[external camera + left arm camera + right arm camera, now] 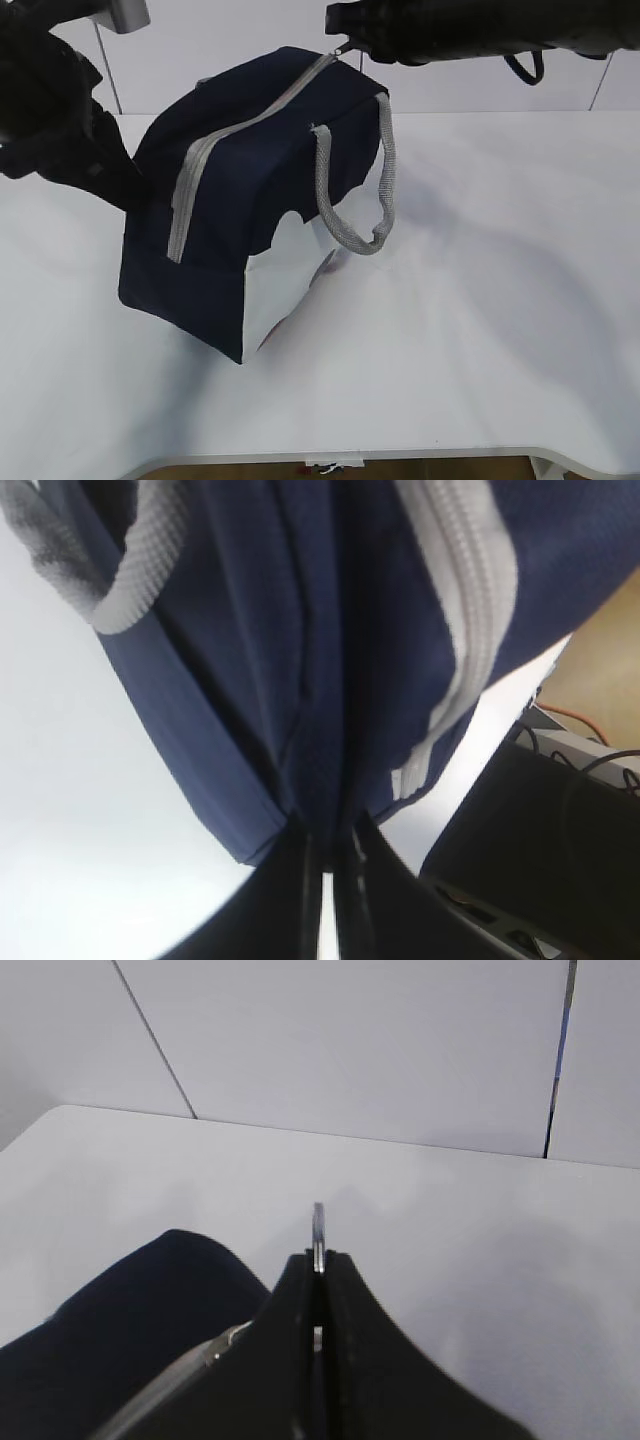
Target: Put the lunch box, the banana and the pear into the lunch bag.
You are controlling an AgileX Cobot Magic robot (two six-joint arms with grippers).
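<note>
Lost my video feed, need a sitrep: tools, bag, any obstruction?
Left tool shut on lunch bag fabric. Right tool shut on zipper ring pull. Zipper looks closed. Lunch box, banana, pear not visible. Nothing in the way.

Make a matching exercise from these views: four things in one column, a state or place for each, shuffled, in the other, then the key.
1. left gripper
2. right gripper
3. zipper
4. handle

A. closed along the top of the lunch bag
B. shut on the ring pull
C. pinching navy fabric at the bag's end
D. hanging loose over the white side panel

Pairs: 1-C, 2-B, 3-A, 4-D
</note>
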